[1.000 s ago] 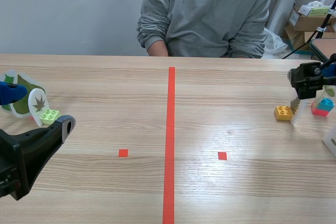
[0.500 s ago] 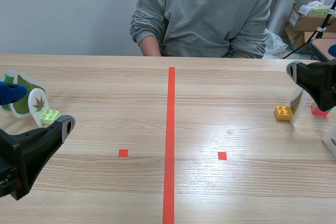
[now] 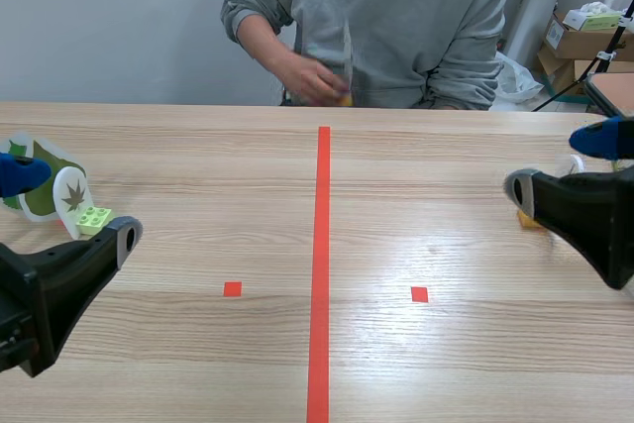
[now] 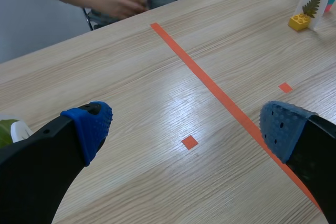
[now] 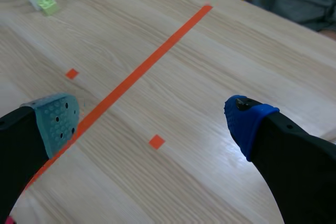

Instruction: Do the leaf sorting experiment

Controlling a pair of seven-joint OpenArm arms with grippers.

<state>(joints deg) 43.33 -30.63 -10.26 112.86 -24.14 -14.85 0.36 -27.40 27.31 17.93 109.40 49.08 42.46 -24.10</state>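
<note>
The left jaws stood wide open with nothing between them, their blue pads (image 4: 90, 125) well apart above the bare counter (image 4: 157, 77). The right jaws were open too and held nothing; a grey-green pad (image 5: 55, 121) and a blue pad (image 5: 245, 118) were spread to either side of a small orange square (image 5: 156, 141), near the tape line (image 5: 142, 69).

Just beside the left jaws, at the counter's left end, a maple-leaf card (image 3: 73, 194) stood upright in a light green brick (image 3: 94, 218). Its long axis was vertical and its face was turned toward the robot. A second card (image 3: 40, 190) with a larger green leaf stood just behind it, partly hidden.

At the right end, near the right jaws, a fern card (image 4: 313, 2) stood upright in a yellow brick (image 4: 299, 22), with the fern's tip pointing up. A sliver of a blue and pink brick (image 4: 329, 1) showed just behind it. In the scene view the right arm hid all but a corner of the yellow brick.

Across the counter, a person in a grey sweatshirt (image 3: 396, 17) held a hand (image 3: 315, 76) above the far edge. The hand gripped a thin card (image 3: 347, 52) upright and edge-on to the scene camera, with something yellow at its base. It was too blurred to tell its leaf.
</note>
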